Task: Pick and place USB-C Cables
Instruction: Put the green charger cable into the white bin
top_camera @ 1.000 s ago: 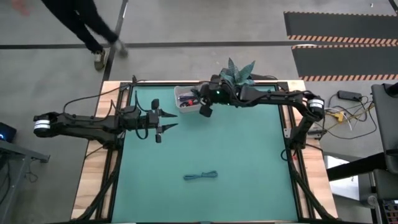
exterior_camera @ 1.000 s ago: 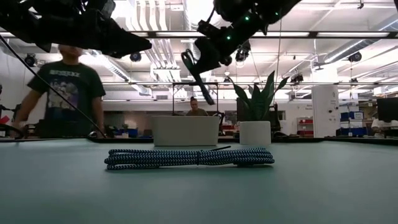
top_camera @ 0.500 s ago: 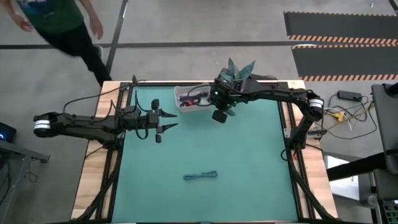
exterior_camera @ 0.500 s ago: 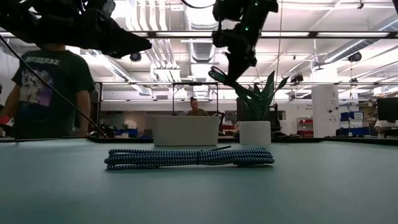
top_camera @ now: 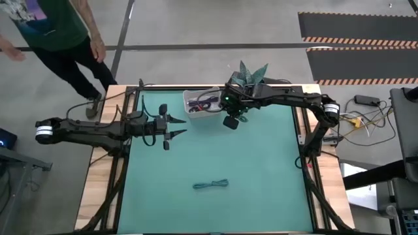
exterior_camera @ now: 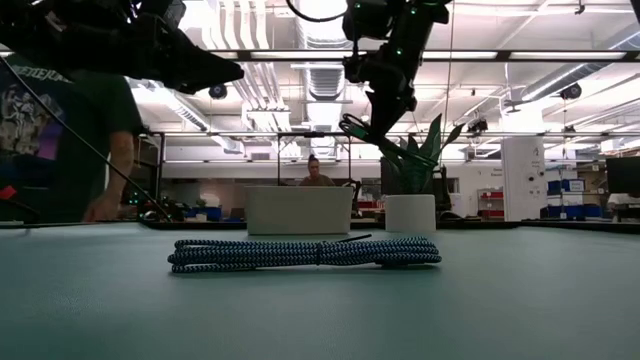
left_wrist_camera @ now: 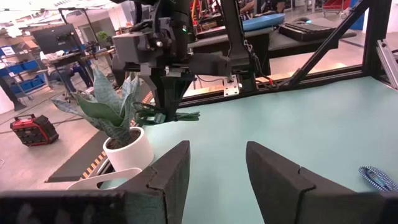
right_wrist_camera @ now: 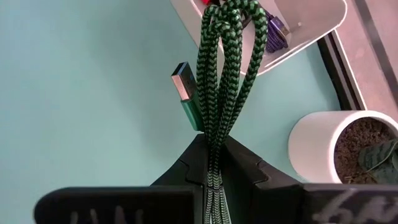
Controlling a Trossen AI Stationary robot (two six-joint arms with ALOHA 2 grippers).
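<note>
In the low view the teal cable [exterior_camera: 304, 253] lies nearest, a flat coiled bundle on the green mat [exterior_camera: 320, 310] at centre frame; in the high view it sits low and centre [top_camera: 211, 185], well apart from both arms. Its end also shows at the lower right edge of the left wrist view [left_wrist_camera: 378, 178].

Farther back, at the left middle of the high view, the left gripper [top_camera: 171, 126] hangs above the mat with its fingers partly open and nothing between them; the left wrist view shows the two dark fingers [left_wrist_camera: 168, 177] parted over bare mat.

Beyond that, upper centre of the high view, the right gripper [top_camera: 232, 120] is just beside the white tray [top_camera: 189, 98]. Its fingers are closed tight on the green cable [right_wrist_camera: 224, 74], which the right wrist view shows as a looped bundle standing out from between the fingers, its metal plug [right_wrist_camera: 184, 87] sticking out to one side. The low view shows this cable [exterior_camera: 362, 130] hanging in the air above the mat, upper centre. A dark cable [right_wrist_camera: 275, 32] lies in the tray [right_wrist_camera: 317, 25].

A potted plant [top_camera: 251, 75] stands at the far edge of the table, next to the tray. A person [top_camera: 55, 39] stands off the table at the upper left.
</note>
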